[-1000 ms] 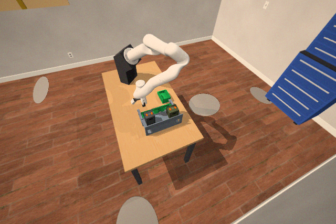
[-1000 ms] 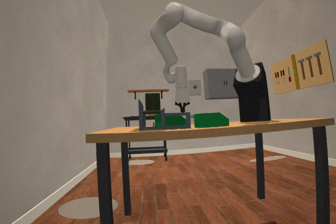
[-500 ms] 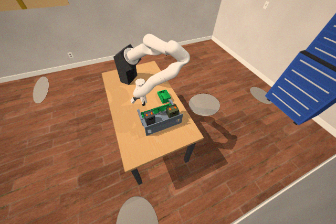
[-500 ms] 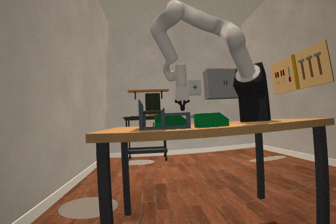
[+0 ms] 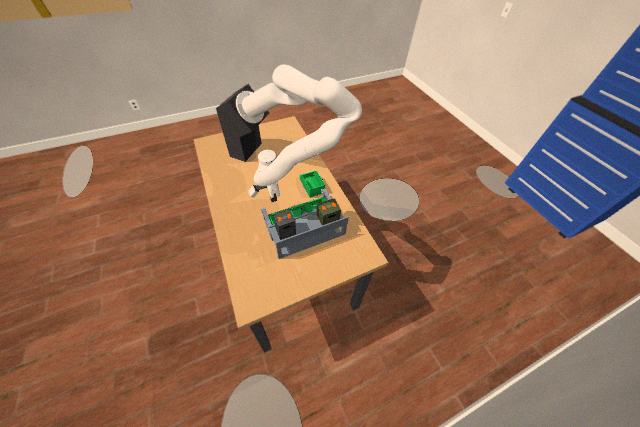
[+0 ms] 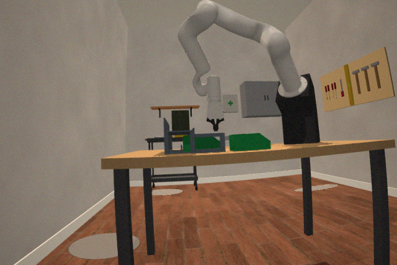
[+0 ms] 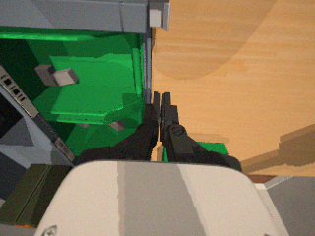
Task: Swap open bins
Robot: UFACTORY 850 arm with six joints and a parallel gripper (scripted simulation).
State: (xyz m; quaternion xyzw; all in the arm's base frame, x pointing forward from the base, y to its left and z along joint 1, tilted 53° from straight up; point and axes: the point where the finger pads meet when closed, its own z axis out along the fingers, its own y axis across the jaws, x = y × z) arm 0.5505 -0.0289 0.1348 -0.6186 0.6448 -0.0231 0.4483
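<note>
A grey shelf [image 5: 310, 237] [image 6: 167, 133] [image 7: 74, 15] stands on the wooden table [image 5: 242, 267] [image 6: 256, 154] [image 7: 236, 59]. A green open bin [image 5: 294, 212] [image 6: 201, 144] [image 7: 89, 84] sits in the shelf; the wrist view shows small grey parts [image 7: 55, 75] in it. A second green open bin [image 5: 312, 183] [image 6: 249, 141] stands on its base on the table top behind the shelf, and I see no parts in it. My gripper [image 5: 272, 198] [image 6: 214, 126] [image 7: 160, 103] is shut and empty. It hangs a little above the table, just outside the shelf's end post and beside the shelved green bin.
A dark grey bin [image 5: 284, 227] and an olive bin [image 5: 328, 213] with orange parts stand in the shelf's front row. The arm's black base [image 5: 237, 127] [image 6: 298, 117] stands at the table's far end. A cart with a dark top [image 6: 174, 107] stands beyond the table.
</note>
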